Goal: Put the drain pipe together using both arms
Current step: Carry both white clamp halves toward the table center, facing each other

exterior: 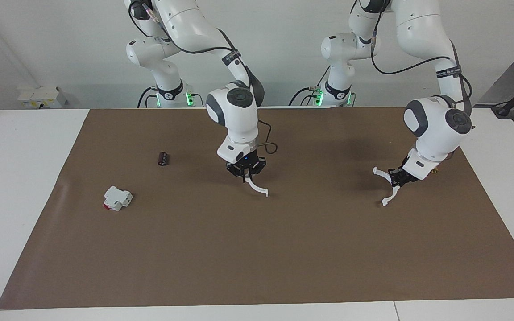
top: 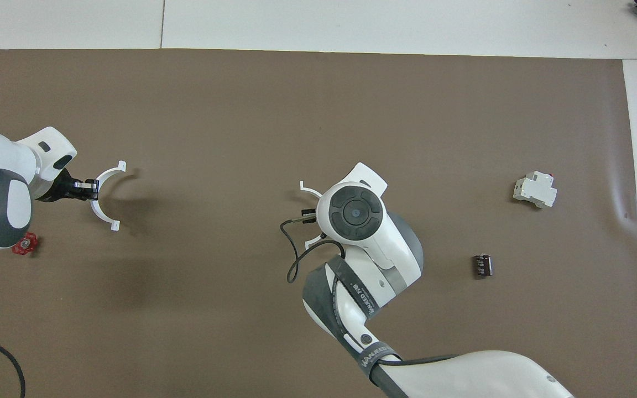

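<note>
Item, right jaws (exterior: 244,174): clamped on one half-ring arc (exterior: 257,189), which hangs below them over mid-desk (exterior: 283,249). Item, left jaws (exterior: 397,176): clamped on the second arc (exterior: 387,187), its curve projecting from them. Status: both halves gripped, well apart; joining remains.

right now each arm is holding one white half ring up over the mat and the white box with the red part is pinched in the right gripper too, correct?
Not quite. The white box with the red part lies free on the mat, as the facing view shows. The right gripper holds only its half ring; the left gripper holds the other half ring.
</note>
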